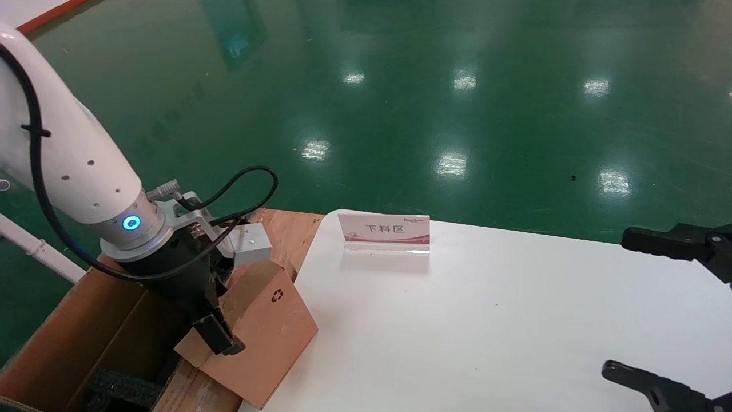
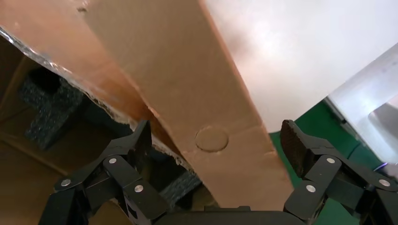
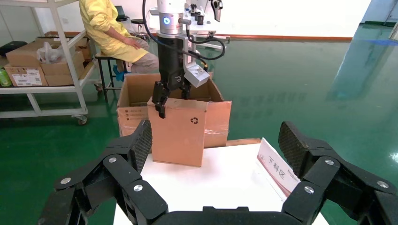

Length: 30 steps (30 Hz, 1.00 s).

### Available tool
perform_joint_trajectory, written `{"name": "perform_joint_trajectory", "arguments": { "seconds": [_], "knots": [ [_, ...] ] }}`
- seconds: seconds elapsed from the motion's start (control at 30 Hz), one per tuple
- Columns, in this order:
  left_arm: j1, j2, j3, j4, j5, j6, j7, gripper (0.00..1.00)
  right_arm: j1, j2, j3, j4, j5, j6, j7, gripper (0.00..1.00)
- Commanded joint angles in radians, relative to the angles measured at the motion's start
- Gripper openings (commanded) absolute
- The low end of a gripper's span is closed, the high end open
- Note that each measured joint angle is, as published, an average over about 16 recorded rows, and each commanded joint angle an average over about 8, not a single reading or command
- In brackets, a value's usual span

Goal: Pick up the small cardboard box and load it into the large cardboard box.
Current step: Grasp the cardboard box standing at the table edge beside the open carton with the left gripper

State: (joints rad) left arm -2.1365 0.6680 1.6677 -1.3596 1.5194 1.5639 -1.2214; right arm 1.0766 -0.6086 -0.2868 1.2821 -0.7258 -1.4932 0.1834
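The large cardboard box (image 1: 86,320) stands open at the table's left edge, with black foam (image 1: 123,389) inside. The small cardboard box with the recycling symbol (image 1: 269,337) stands at the table's left edge. My left gripper (image 1: 220,337) is open astride the small box's top. In the left wrist view the small box's top runs between the spread fingers (image 2: 141,140) without touching them. The right wrist view shows the same small box and the left gripper (image 3: 171,96) on it. My right gripper (image 1: 616,302) is open and empty over the table's right side. The small cardboard box is in view, under my left gripper.
A white table (image 1: 486,320) carries a small pink-and-white sign (image 1: 384,232) near its far edge. A wooden board (image 1: 286,229) lies behind the large box. In the right wrist view a person in yellow (image 3: 112,28) sits beyond it beside a shelf cart (image 3: 37,65).
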Motion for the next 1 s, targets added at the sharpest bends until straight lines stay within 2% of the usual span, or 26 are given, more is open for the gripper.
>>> {"name": "perform_joint_trajectory", "arguments": {
  "seconds": [0.03,0.17,0.2,0.27,0.3,0.43,0.47,0.53,0.57,1.0],
  "knots": [
    [-0.011,0.009,0.029,0.000,-0.001,-0.002,-0.005,1.00,0.000,0.000,0.000,0.000,0.000,0.000,0.000,1.00],
    [-0.020,0.013,0.049,-0.001,-0.006,-0.006,-0.009,1.00,0.000,0.000,0.000,0.000,0.000,0.000,0.000,1.00],
    [-0.022,0.014,0.053,-0.001,-0.007,-0.007,-0.010,1.00,0.000,0.000,0.000,0.000,0.000,0.000,0.000,0.92],
    [-0.021,0.014,0.051,-0.001,-0.007,-0.007,-0.010,1.00,0.000,0.000,0.000,0.000,0.000,0.000,0.000,0.67],
    [-0.021,0.014,0.050,-0.001,-0.006,-0.007,-0.010,0.93,0.000,0.000,0.000,0.000,0.000,0.000,0.000,0.54],
    [-0.017,0.013,0.043,-0.001,-0.005,-0.006,-0.008,0.43,0.000,0.000,0.000,0.000,0.000,0.000,0.000,0.04],
    [-0.017,0.012,0.041,0.000,-0.005,-0.006,-0.008,0.30,0.000,0.000,0.000,0.000,0.000,0.000,0.000,0.00],
    [-0.015,0.012,0.039,0.000,-0.004,-0.006,-0.007,0.05,0.000,0.000,0.000,0.000,0.000,0.000,0.000,0.00],
    [-0.015,0.012,0.037,0.000,-0.004,-0.005,-0.007,0.00,0.000,0.000,0.000,0.000,0.000,0.000,0.000,0.00],
    [-0.010,0.010,0.028,0.000,-0.001,-0.004,-0.006,0.00,0.000,0.000,0.000,0.000,0.000,0.000,0.000,0.00]
  ]
}}
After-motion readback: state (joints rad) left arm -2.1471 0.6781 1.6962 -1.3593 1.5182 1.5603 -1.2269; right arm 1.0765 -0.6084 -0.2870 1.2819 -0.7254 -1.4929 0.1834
